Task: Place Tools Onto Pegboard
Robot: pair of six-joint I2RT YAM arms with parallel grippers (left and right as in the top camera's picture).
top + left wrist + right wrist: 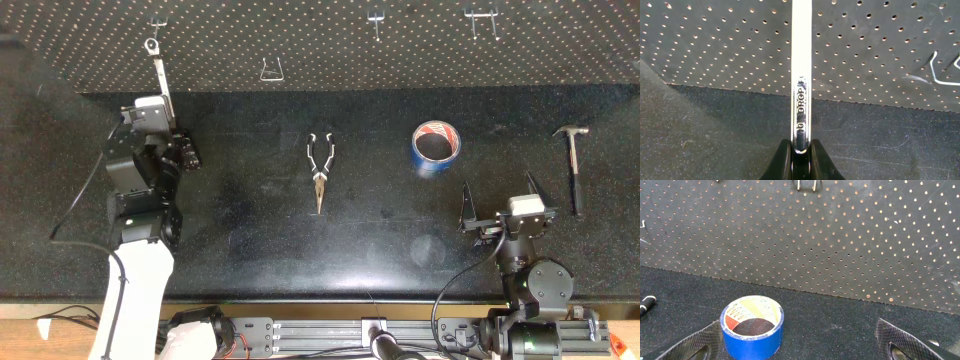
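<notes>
My left gripper (pixel 165 118) is shut on a chrome wrench (pixel 158 72), whose ring end reaches up against the pegboard (pixel 330 40) near a hook (pixel 157 22) at the far left. In the left wrist view the wrench (pixel 800 75) stands straight up from between the fingers (pixel 784 161) in front of the board. Needle-nose pliers (pixel 320 165) lie mid-table. A blue tape roll (pixel 436 146) sits right of centre, and the right wrist view has it (pixel 753 327) just ahead. A hammer (pixel 573 165) lies at the far right. My right gripper (pixel 497 205) is open near the front right.
Wire hooks hang on the pegboard: a triangular one (pixel 271 70) left of centre, one at centre (pixel 376 20) and a pair at the right (pixel 481 18). The black tabletop (pixel 250 240) has free room between the pliers and each arm.
</notes>
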